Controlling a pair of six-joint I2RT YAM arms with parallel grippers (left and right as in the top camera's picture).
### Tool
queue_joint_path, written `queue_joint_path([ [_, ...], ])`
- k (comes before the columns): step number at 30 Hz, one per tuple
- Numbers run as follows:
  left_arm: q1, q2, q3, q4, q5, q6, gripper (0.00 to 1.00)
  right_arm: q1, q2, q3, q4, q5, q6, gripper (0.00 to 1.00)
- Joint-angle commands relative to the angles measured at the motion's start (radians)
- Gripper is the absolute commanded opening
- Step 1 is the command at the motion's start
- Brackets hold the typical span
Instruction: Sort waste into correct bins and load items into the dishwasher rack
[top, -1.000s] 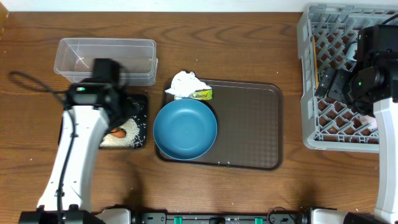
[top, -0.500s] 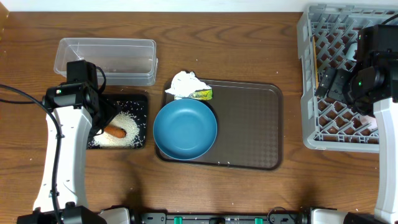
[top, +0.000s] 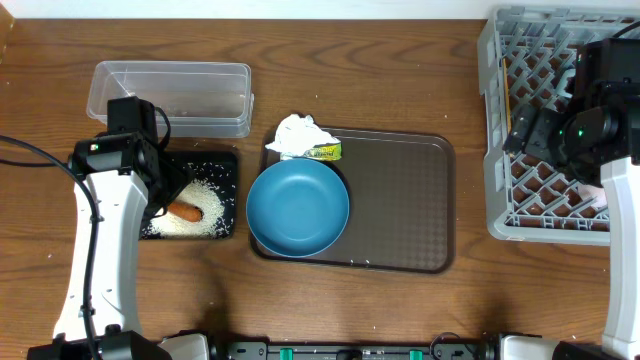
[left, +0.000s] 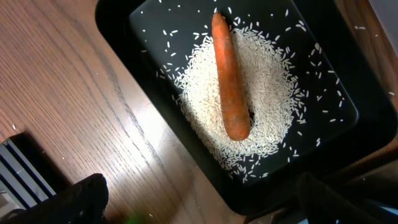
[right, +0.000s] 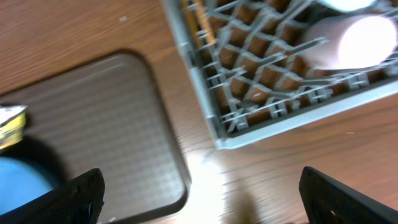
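A carrot (left: 229, 81) lies on a heap of rice (left: 267, 93) in the black tray (top: 225, 165). My left gripper (left: 205, 211) hangs open over that tray's edge; from overhead it (top: 160, 192) is mostly under its own arm. The clear tub (top: 170, 95) stands just behind. A crumpled tissue (top: 300, 132) and a yellow-green wrapper (top: 324, 152) lie beside the teal bowl (top: 298, 208). My right gripper (right: 199, 205), open and holding nothing, hovers at the left edge of the grey rack (top: 495, 150). A white cup (right: 351, 40) lies in the rack (right: 205, 81).
The bowl sits on a brown serving tray (top: 400, 200) in the middle of the table. The tray's corner (right: 168, 155) lies left of the right gripper. Bare wood separates it from the rack. Loose rice grains dot the black tray's floor.
The left arm has shifted slightly left over the black tray, uncovering more of the carrot and rice, then held still. The right gripper has shifted slightly over the rack's edge.
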Motion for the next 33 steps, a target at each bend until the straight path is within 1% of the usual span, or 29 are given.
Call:
queue_joint_path([
  [1,0.003,0.0,0.013,-0.003,-0.02,-0.005,1.0,-0.01,0.005,-0.003,-0.031,-0.233,0.013,0.99],
  [4,0.003,0.0,0.013,-0.003,-0.02,-0.005,1.0,-0.01,0.005,-0.003,-0.074,-0.381,0.014,0.99],
  [7,0.003,0.0,0.013,-0.003,-0.02,-0.005,0.99,-0.005,0.005,-0.003,-0.065,-0.56,0.011,0.99],
  [9,0.003,0.0,0.013,-0.003,-0.02,-0.005,1.0,0.019,0.005,-0.004,-0.056,-0.595,0.01,0.99],
  [12,0.003,0.0,0.013,-0.003,-0.02,-0.005,1.0,0.092,0.005,-0.005,-0.05,-0.543,0.009,0.99],
  [16,0.003,0.0,0.013,-0.003,-0.02,-0.005,1.0,0.235,0.005,-0.019,-0.04,-0.471,0.021,0.99],
  [21,0.003,0.0,0.013,-0.003,-0.02,-0.005,0.99,0.412,0.007,-0.032,0.07,-0.433,0.02,0.99],
  [28,0.003,0.0,0.013,-0.003,-0.02,-0.006,0.99,0.542,0.02,-0.033,0.225,-0.407,0.07,0.99],
  [33,0.003,0.0,0.013,-0.003,-0.02,-0.005,0.99,0.643,0.079,-0.06,0.228,-0.205,0.244,0.99],
])
